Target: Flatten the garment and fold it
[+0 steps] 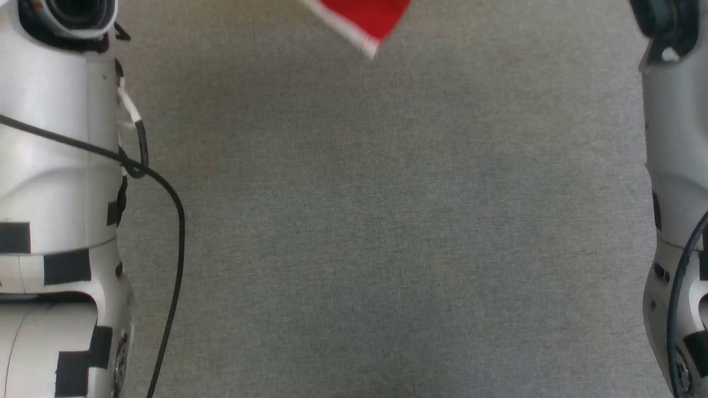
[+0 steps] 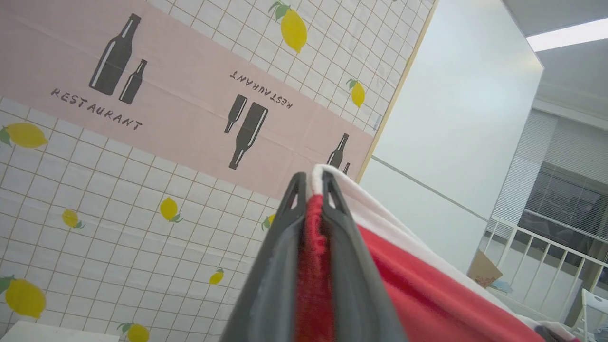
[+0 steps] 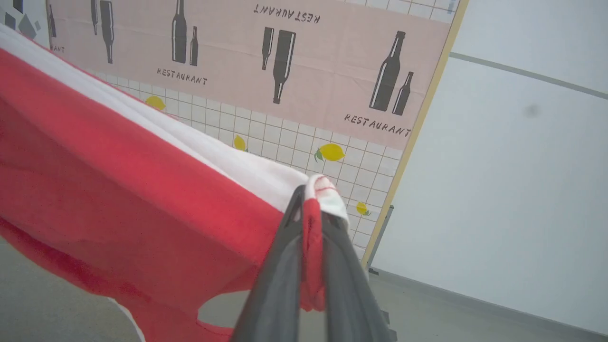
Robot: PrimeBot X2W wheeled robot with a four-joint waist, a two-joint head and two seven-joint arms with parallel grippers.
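Note:
The garment (image 1: 365, 19) is a red shirt with white trim; in the head view one corner of it hangs in at the top edge, above the grey surface. In the left wrist view my left gripper (image 2: 312, 183) is shut on a red and white edge of the garment (image 2: 418, 289), which stretches away to the lower right. My right gripper (image 3: 311, 194) in the right wrist view is shut on another white-trimmed corner, with the garment (image 3: 118, 190) spreading out to the left and held up in the air. Both pale forearms frame the head view's sides.
A grey carpet-like surface (image 1: 387, 221) lies below. A black cable (image 1: 177, 232) loops off my left arm. Behind stands a tiled wall covering (image 2: 142, 213) with lemons and a pink "RESTAURANT" band, and a white panel (image 3: 498, 190).

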